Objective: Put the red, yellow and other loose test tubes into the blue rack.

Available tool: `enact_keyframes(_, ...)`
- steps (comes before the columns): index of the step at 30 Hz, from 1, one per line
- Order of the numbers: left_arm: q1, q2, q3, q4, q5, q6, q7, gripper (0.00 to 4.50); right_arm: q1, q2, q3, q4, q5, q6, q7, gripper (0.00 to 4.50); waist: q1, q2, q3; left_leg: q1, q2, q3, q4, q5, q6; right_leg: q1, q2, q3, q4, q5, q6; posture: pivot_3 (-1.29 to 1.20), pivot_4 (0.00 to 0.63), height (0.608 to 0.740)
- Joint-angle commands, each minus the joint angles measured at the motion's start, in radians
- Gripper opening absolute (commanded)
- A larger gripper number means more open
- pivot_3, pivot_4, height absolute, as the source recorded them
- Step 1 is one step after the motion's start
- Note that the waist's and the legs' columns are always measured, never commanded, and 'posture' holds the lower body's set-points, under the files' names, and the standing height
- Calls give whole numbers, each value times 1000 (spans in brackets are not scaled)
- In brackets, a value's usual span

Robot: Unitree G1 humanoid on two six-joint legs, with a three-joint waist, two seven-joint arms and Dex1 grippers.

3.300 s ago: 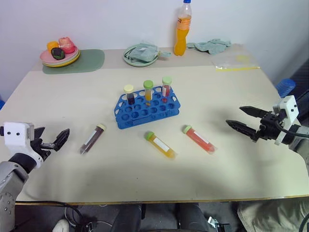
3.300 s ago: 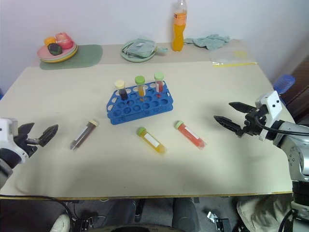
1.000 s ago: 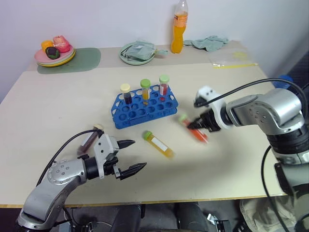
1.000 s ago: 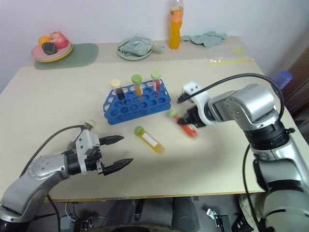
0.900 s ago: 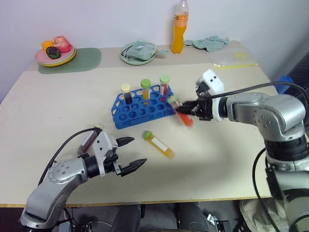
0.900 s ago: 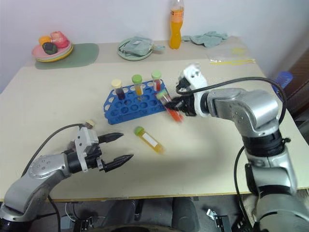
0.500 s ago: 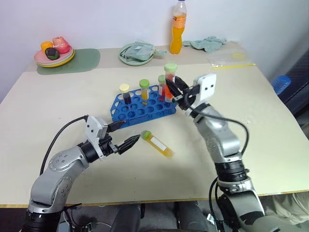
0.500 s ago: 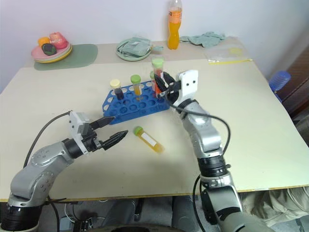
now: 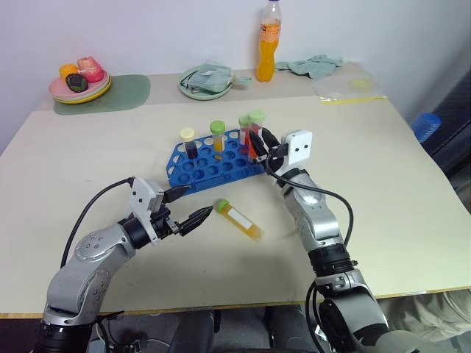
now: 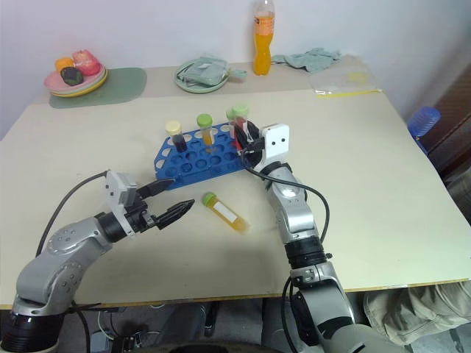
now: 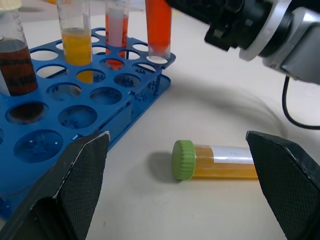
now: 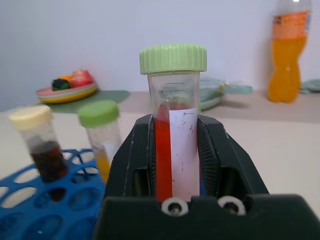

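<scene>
Red tube: the red tube (image 12: 172, 145) is held upright, green cap up, its lower end at a hole in the corner of the blue rack (image 9: 210, 164) nearest the right arm; how deep it sits cannot be told
Right gripper: the right gripper (image 10: 245, 145) is clamped shut on the red tube
Step in hand: seating of the red tube in the rack is judged to be under way
Next move: the tube is to be lowered fully and kept vertical, then released; a tilt could catch the rim of the hole
Yellow tube: the yellow tube (image 11: 220, 161) lies on its side on the table (image 9: 397, 184), just in front of the rack
Left gripper: the left gripper (image 9: 184, 207) is held with its jaws spread wide and empty, close beside the yellow tube's cap, not touching
Rack contents: three capped tubes stand in the back row, one dark, one yellow, one red; the remaining holes are empty, save the one at the held red tube's lower end
Plate: a plate (image 9: 79, 88) at the far corner holds fruit
Bottle: an orange drink bottle (image 9: 268, 40) stands by the wall
</scene>
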Motion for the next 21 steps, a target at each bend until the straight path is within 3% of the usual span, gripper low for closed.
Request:
enact_keyframes(1, -2, 2, 17, -37, -17, -5, 3, 4500, -21, 10, -10, 5, -13, -36, -5, 683, 0, 0, 0, 0, 0, 0, 0, 0, 0, 0, 0, 0, 0, 0, 0, 0, 150, 740)
enact_keyframes(15, -17, 8, 20, -38, -18, 2, 4, 4500, -48, 40, -32, 83, -1, -101, -2, 683, -9, 0, 0, 1, 0, 0, 0, 0, 0, 1, 0, 0, 2, 0, 0, 0, 150, 740)
enact_keyframes(21, -19, 7, 16, -40, -20, 4, 6, 4500, -32, 38, -26, 7, 5, -92, 15, 3674, -21, 0, 0, 1, 0, 0, 0, 0, 0, 0, 0, 1, 2, 0, 0, 0, 150, 740)
